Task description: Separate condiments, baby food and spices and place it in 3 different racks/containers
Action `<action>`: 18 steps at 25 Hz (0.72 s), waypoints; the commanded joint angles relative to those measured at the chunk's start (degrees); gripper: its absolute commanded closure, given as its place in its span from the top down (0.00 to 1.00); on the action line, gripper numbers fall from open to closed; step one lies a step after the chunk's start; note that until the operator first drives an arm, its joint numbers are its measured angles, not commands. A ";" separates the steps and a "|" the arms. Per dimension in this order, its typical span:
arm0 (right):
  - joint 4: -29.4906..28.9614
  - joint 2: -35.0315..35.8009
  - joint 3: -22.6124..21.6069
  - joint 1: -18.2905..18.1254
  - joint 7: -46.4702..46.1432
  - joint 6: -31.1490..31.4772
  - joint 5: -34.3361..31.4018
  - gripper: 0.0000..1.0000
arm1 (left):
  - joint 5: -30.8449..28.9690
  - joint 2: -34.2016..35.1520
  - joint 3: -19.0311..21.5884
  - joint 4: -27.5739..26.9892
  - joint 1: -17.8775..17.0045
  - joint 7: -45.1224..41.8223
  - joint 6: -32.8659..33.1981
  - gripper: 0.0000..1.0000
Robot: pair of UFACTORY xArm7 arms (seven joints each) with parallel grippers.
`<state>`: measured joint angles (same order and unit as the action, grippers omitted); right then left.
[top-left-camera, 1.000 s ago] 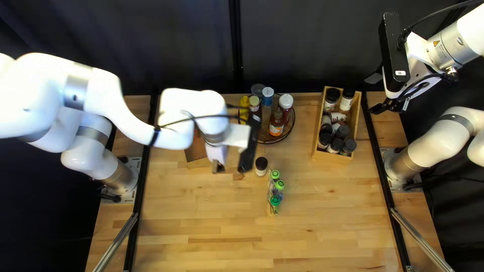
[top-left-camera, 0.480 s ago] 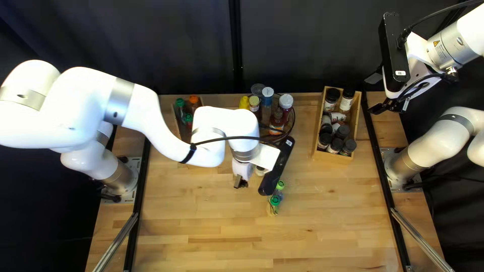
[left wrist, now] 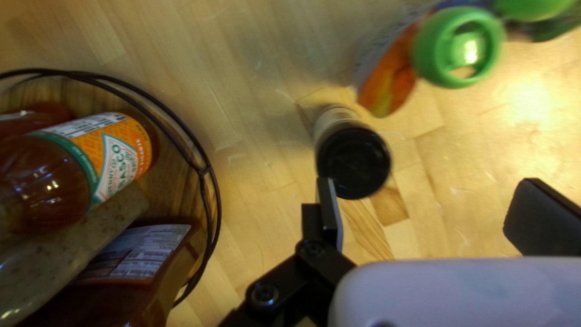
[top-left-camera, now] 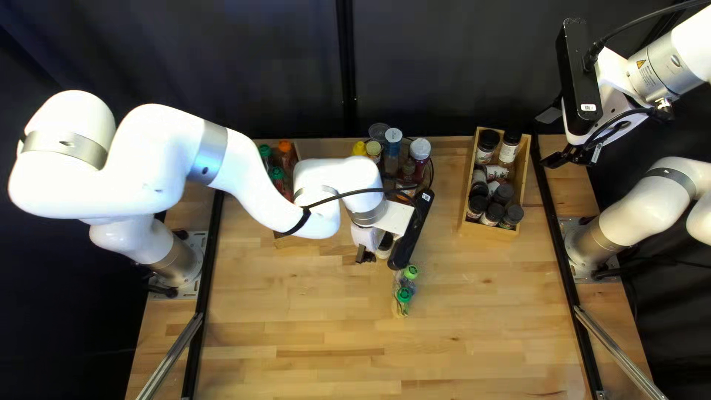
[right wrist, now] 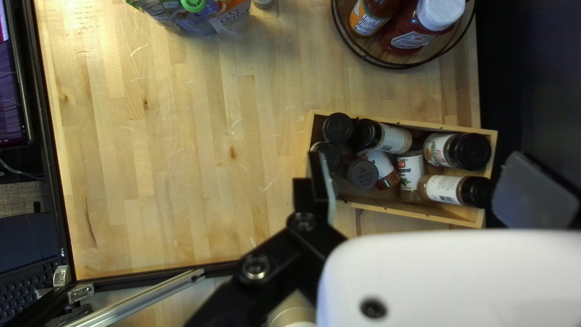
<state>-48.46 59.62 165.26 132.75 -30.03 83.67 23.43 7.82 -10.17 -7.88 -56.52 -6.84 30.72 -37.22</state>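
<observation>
Jar with black lid, top left view: on the counter, near the green-capped pouches. Left hand has shifted from beside the bottle box toward the jar; pickup is probably next. Left wrist view: hand spread, jar unheld. Right wrist view: right hand spread near the spice crate, its likely destination.

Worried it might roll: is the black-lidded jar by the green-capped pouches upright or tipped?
Upright: the left wrist view looks down on the jar, its black lid on top, body beneath.
</observation>
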 commanded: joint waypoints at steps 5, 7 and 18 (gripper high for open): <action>0.00 0.00 0.00 0.00 0.00 0.00 0.00 1.00 | 2.28 -1.88 -0.13 0.86 1.35 1.73 3.02 1.00; 0.00 0.00 0.00 0.00 0.00 0.00 0.00 1.00 | 2.31 -1.74 -0.14 0.99 1.33 1.55 3.13 1.00; 0.00 0.00 0.00 0.00 0.00 0.00 0.00 1.00 | 3.38 -1.91 2.52 -6.13 0.41 8.04 -3.67 1.00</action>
<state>-48.46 59.62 165.26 132.75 -30.03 83.67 23.43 10.57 -10.81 -6.43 -59.70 -6.37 35.92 -38.92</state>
